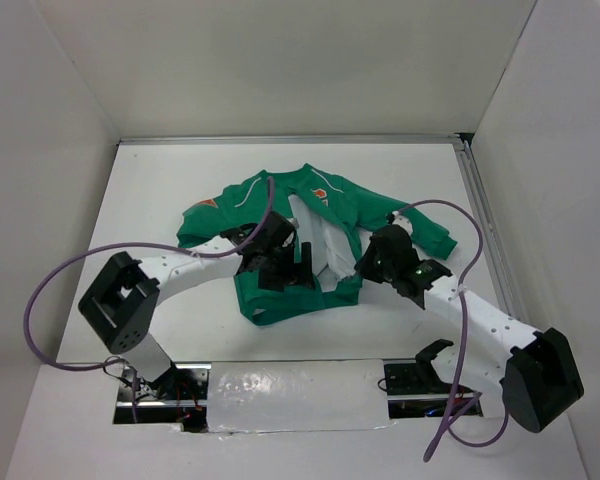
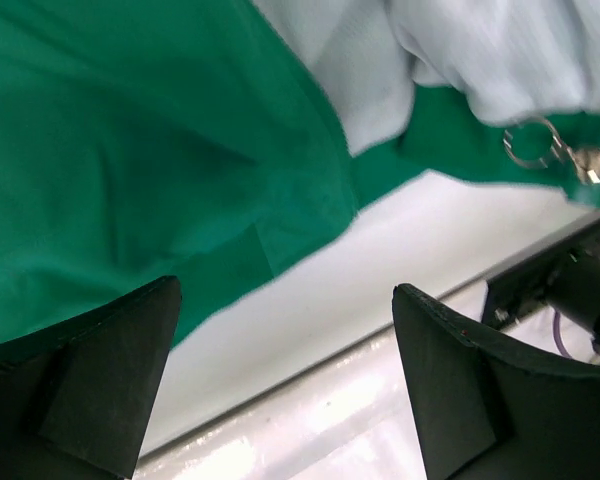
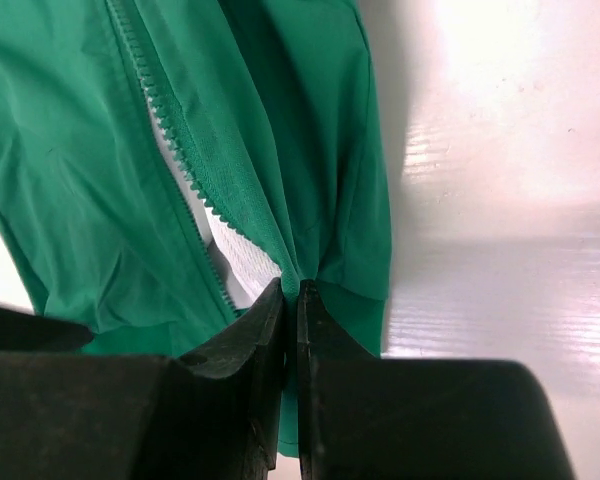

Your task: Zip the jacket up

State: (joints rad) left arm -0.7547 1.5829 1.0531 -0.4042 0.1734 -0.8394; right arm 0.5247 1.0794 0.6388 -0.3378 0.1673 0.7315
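Nearest me, the right gripper (image 3: pixel 297 300) has its jaws pressed together, pinching the bottom front edge of the jacket (image 1: pixel 320 235) just beside the zipper teeth (image 3: pixel 175 140), which run off toward 11 o'clock in its wrist view. The left gripper (image 2: pixel 285 300) hangs over the other front panel with its jaws spread and nothing between them. The ring pull (image 2: pixel 540 143) sits at 2 o'clock from them, blurred, against the green cloth.

Farther out, the jacket lies mid-table (image 1: pixel 160 190), front open, hem toward 6 o'clock, collar toward 12.

I judge the step is bringing the two bottom ends together. I'd hold the right pinch firm and low so its edge stays taut, steer the left jaws toward 2 o'clock, and close on the pull itself, not the loose cloth around it.
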